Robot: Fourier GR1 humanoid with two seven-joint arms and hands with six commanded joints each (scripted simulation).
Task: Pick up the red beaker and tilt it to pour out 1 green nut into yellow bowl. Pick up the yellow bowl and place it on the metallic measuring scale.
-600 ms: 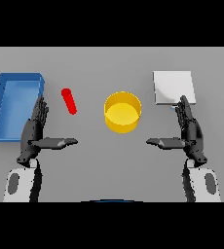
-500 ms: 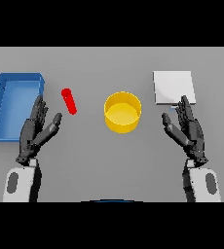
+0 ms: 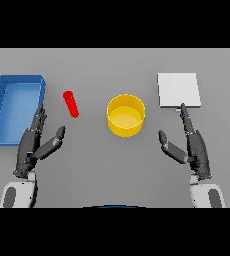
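Observation:
The red beaker (image 3: 71,103) is a slim red tube standing upright on the table, left of centre. A round yellow bowl (image 3: 126,115) stands in the middle, with nothing visible inside it. The metallic measuring scale (image 3: 179,90) is a flat grey square at the back right. My left hand (image 3: 36,145) rests open at the lower left, below and left of the beaker, apart from it. My right hand (image 3: 193,145) is open at the lower right, its fingertips just below the scale's front edge. No green nut is visible.
A blue rectangular bin (image 3: 16,106) sits at the far left, close beside my left hand's fingertips.
Both thumbs have swung from pointing sideways toward the middle to lying closer along the fingers. The beaker, bowl and scale have not moved.

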